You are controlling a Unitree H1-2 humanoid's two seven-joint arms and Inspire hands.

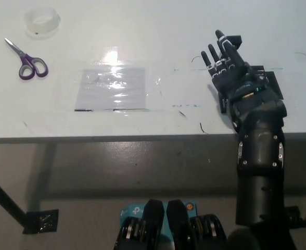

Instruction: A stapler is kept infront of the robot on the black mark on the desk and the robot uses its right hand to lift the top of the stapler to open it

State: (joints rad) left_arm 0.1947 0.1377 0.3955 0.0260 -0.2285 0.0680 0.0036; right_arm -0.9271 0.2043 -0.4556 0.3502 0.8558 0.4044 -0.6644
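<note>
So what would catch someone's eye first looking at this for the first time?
The black right hand, reaching over the white desk at the right with fingers spread, lifting the stapler over its black mark. Then the purple scissors and tape roll at far left.

My right hand (pixel 231 73) is lifting the stapler (pixel 233 40) over the black mark (pixel 270 83). Bare desk (pixel 184 31) is lying open around it; scissors (pixel 24 58) and tape roll (pixel 41 22) are sitting well apart, far left.

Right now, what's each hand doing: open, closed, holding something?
Left hand: not in view.
Right hand: open, fingers spread, holding the stapler.
</note>
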